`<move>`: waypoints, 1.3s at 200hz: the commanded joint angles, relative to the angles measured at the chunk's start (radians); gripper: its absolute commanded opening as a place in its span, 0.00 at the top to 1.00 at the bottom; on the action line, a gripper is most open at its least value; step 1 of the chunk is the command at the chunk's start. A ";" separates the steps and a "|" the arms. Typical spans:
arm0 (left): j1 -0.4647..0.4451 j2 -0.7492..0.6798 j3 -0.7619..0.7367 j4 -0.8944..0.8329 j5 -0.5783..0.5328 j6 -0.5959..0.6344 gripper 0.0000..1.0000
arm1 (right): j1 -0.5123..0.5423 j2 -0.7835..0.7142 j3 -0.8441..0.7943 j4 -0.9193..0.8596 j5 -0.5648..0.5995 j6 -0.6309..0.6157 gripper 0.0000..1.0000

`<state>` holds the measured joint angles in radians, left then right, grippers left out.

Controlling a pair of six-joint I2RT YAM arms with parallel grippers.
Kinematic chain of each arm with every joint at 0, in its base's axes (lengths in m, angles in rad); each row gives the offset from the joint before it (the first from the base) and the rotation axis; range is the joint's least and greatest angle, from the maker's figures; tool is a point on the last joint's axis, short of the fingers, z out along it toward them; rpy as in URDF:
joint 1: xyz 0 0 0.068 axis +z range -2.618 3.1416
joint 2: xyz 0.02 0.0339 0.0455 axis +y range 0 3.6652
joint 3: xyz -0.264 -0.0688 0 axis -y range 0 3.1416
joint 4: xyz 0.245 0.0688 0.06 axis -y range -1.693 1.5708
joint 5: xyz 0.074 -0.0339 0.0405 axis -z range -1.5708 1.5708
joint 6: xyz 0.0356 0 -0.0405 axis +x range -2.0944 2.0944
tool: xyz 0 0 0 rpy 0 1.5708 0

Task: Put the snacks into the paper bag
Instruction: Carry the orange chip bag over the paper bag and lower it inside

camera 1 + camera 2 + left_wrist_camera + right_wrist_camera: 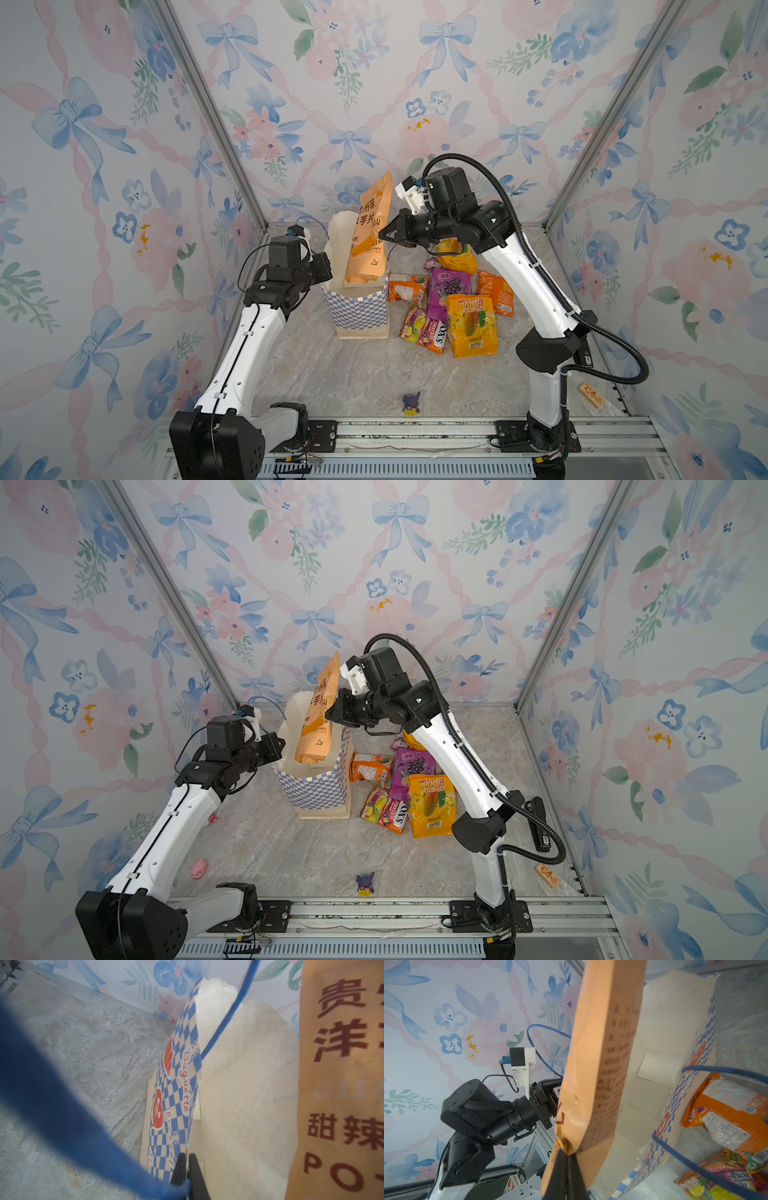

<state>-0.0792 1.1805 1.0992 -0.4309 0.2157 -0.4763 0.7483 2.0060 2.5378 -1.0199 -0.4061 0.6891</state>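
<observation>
The paper bag stands upright mid-table, mouth open. My left gripper is shut on its left rim, one finger on each side of the checkered wall. A long orange snack packet stands tilted, its lower end inside the bag's mouth and its top above the rim. My right gripper is shut on its right edge. Other snacks lie right of the bag: purple, yellow "LOT 100", "FOX'S", two orange.
A tiny purple-and-yellow figurine stands near the front rail. A small wooden block lies at the right wall. Two small pink bits lie by the left arm. The bag's blue cord handles loop at its left and right sides.
</observation>
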 commanded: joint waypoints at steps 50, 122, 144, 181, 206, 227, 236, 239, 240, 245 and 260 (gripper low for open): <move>-0.006 -0.033 -0.019 0.018 -0.017 0.001 1.00 | 0.034 0.031 0.030 -0.030 0.027 0.034 1.00; -0.007 -0.035 -0.017 0.018 -0.007 -0.009 1.00 | 0.051 0.045 0.021 -0.036 0.038 0.030 1.00; -0.007 -0.039 -0.018 0.023 -0.003 -0.013 1.00 | 0.056 0.048 0.019 -0.036 0.035 0.020 1.00; -0.007 -0.040 -0.023 0.023 -0.007 -0.014 1.00 | 0.066 0.046 0.018 -0.041 0.033 0.000 1.00; -0.008 -0.038 -0.024 0.023 -0.007 -0.016 1.00 | 0.072 0.043 0.011 -0.048 0.028 -0.005 1.00; -0.009 -0.033 -0.022 0.024 -0.004 -0.015 1.00 | 0.078 0.042 -0.001 -0.047 0.026 -0.006 1.00; -0.011 -0.033 -0.022 0.023 -0.004 -0.016 1.00 | 0.080 0.039 -0.009 -0.042 0.024 -0.007 1.00; -0.010 -0.032 -0.024 0.023 -0.005 -0.016 1.00 | 0.080 0.039 -0.010 -0.041 0.025 -0.005 1.00; -0.010 -0.033 -0.024 0.023 -0.005 -0.017 1.00 | 0.080 0.040 -0.010 -0.041 0.025 -0.005 1.00; -0.010 -0.033 -0.022 0.023 -0.005 -0.018 1.00 | 0.080 0.037 -0.013 -0.041 0.025 -0.003 1.00; -0.011 -0.033 -0.021 0.024 -0.005 -0.015 1.00 | 0.080 0.039 -0.015 -0.039 0.027 0.003 1.00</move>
<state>-0.0849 1.1656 1.0863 -0.4198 0.2085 -0.4778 0.8158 2.0415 2.5290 -1.0481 -0.3801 0.6991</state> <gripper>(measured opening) 0.048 0.047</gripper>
